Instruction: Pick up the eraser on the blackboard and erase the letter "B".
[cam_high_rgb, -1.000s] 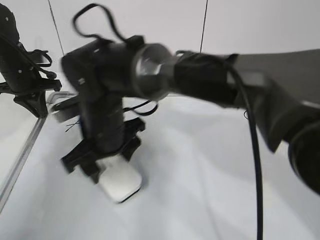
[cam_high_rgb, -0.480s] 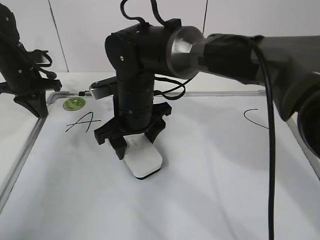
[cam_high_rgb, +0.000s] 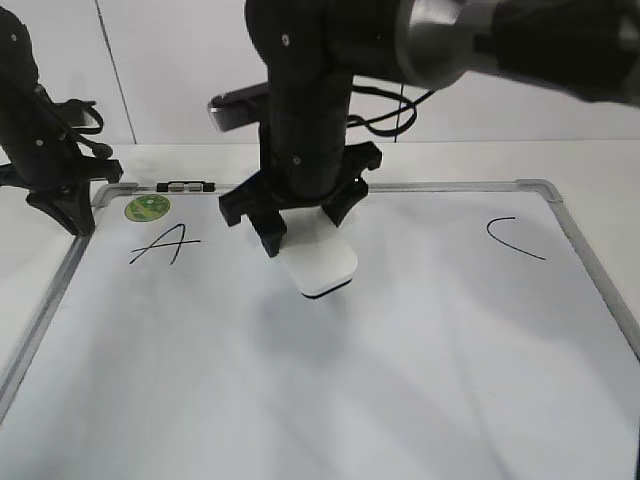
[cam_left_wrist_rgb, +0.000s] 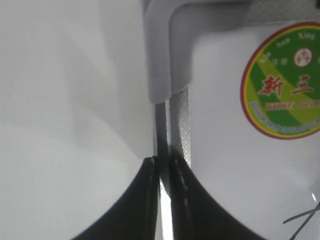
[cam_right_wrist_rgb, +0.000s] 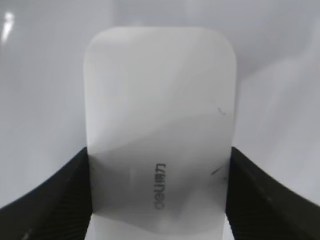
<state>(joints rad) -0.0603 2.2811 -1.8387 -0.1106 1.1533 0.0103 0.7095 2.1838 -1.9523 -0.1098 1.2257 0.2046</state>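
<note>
My right gripper (cam_high_rgb: 305, 232) is shut on the white eraser (cam_high_rgb: 320, 265), holding it by its long sides over the upper middle of the whiteboard (cam_high_rgb: 400, 350). The eraser is lifted off the board. The right wrist view shows the eraser (cam_right_wrist_rgb: 160, 110) with grey lettering between the jaws (cam_right_wrist_rgb: 160, 200). No letter "B" shows; the board between "A" (cam_high_rgb: 165, 243) and "C" (cam_high_rgb: 515, 238) looks blank. My left gripper (cam_high_rgb: 65, 205) is shut on the board's silver frame (cam_left_wrist_rgb: 180, 115) near the top left corner, with jaws (cam_left_wrist_rgb: 164, 165) pinching the edge.
A round green sticker (cam_high_rgb: 147, 208) sits at the board's top left corner and also shows in the left wrist view (cam_left_wrist_rgb: 285, 85). The right arm's body stands over the board's upper middle. A white table and a white wall surround the board.
My right arm has carried the eraser from the lower left of the board up and to the right, toward the upper middle. The left arm has not moved.
</note>
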